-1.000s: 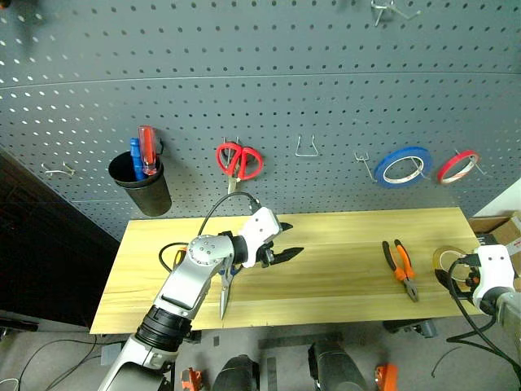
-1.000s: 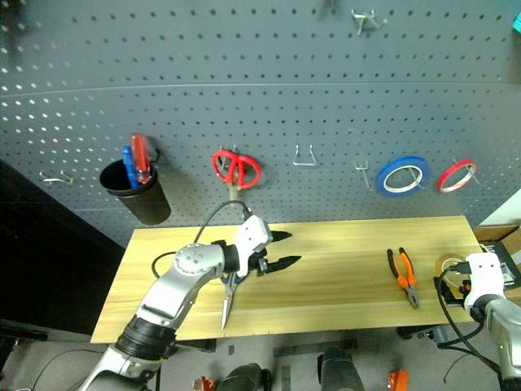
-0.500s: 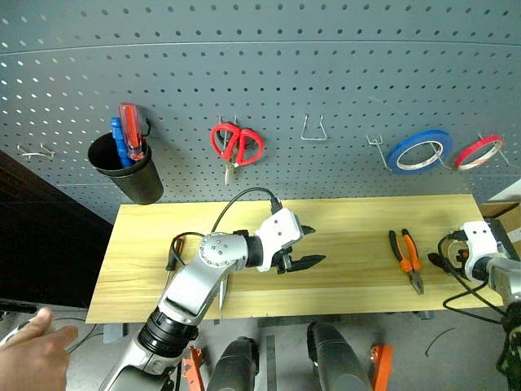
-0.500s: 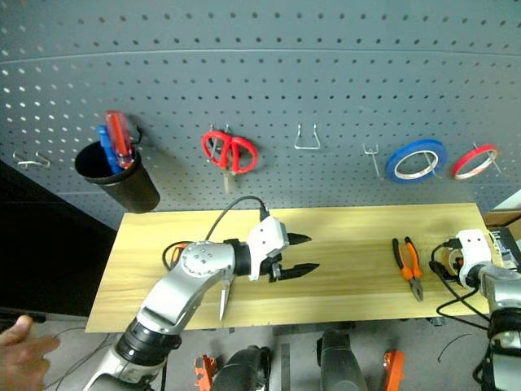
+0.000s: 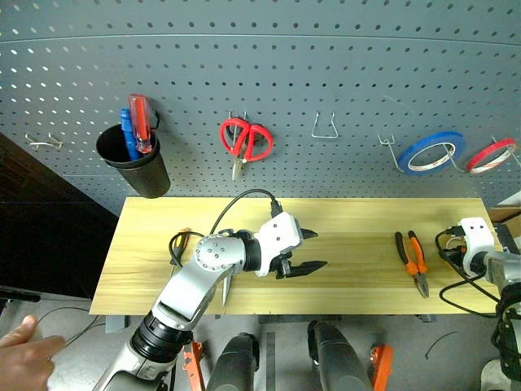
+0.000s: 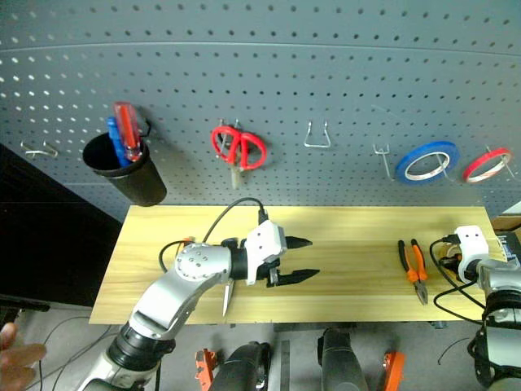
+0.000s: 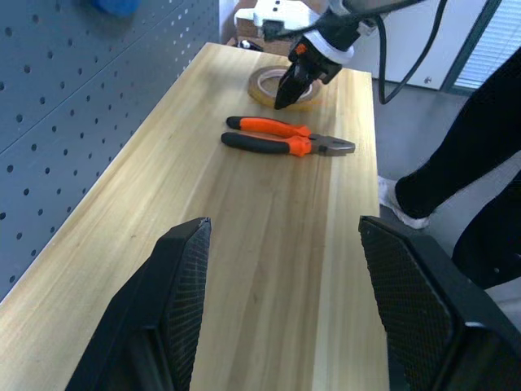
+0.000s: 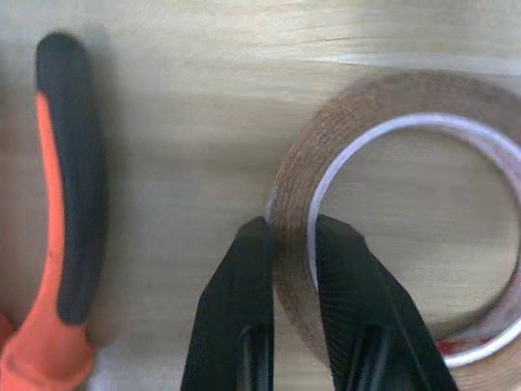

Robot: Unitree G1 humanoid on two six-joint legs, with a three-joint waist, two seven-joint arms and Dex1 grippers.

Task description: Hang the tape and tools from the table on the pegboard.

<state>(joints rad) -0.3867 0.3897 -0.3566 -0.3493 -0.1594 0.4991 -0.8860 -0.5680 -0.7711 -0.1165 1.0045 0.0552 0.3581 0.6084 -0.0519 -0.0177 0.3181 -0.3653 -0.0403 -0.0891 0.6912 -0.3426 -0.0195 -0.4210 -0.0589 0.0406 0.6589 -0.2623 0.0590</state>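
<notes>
Centrally in the right wrist view, the right claw [image 8: 289, 236] is pinched on the tape [image 8: 391, 220]: one finger lies outside the ring wall, the other inside it, and the roll lies flat on the desk [image 5: 350, 236] at its right end. Pliers [image 5: 413, 259] lie just beside the tape, toward the desk's middle, with their orange-and-black handles pointing at the pegboard [image 5: 269, 81] and their nose toward the near edge. Well apart, the left claw [image 5: 308, 251] hovers over the middle of the desk with its two black fingers spread about halfway and nothing between them; it points along the desk toward the right end. Scissors [image 5: 225, 287] lie on the desk under the left forearm, their blades pointing at the near edge; a small orange-tipped tool [image 5: 181, 238] lies beside them, mostly hidden.

Surface: light wooden top with visible grain, standing against the dark grey perforated pegboard. On the board hang red scissors [image 5: 247, 140], a bare wire hook [image 5: 325, 129], a blue roll [image 5: 429, 152] and a red roll [image 5: 491, 155]. Grey floor shows below the desk, and a person's hand [image 5: 24, 342] appears at the lower left.

Container: a black cup [image 5: 134, 163] hung on the board holds a red screwdriver [image 5: 140, 122] and a blue screwdriver [image 5: 127, 134], handles up.
</notes>
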